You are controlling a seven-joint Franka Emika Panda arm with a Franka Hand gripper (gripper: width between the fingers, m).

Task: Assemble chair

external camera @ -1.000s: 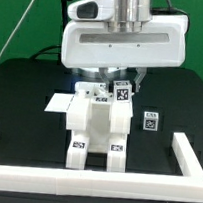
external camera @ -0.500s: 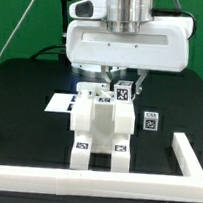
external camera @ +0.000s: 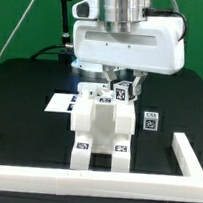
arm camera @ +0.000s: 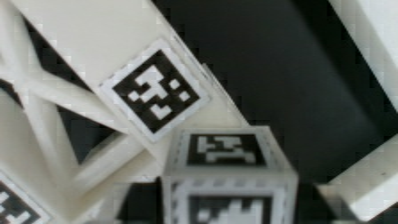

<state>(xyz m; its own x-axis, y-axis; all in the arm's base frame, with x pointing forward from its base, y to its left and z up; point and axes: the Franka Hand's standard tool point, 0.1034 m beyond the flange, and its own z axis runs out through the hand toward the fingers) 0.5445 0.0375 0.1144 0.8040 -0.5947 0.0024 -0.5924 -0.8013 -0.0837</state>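
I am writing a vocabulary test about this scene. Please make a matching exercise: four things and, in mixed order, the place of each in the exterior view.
Things:
1. chair
2. small tagged block
3. marker board
4. front rail

Places:
A. along the front, nearest the camera
B. in the centre, below the gripper
C. at the exterior view's right of the chair
D. lying flat at the exterior view's left of the chair

Pairs: 1-B, 2-C, 3-D, 4-A

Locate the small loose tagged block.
The small tagged block sits on the table at the exterior view's right, beside the chair assembly, apart from it.
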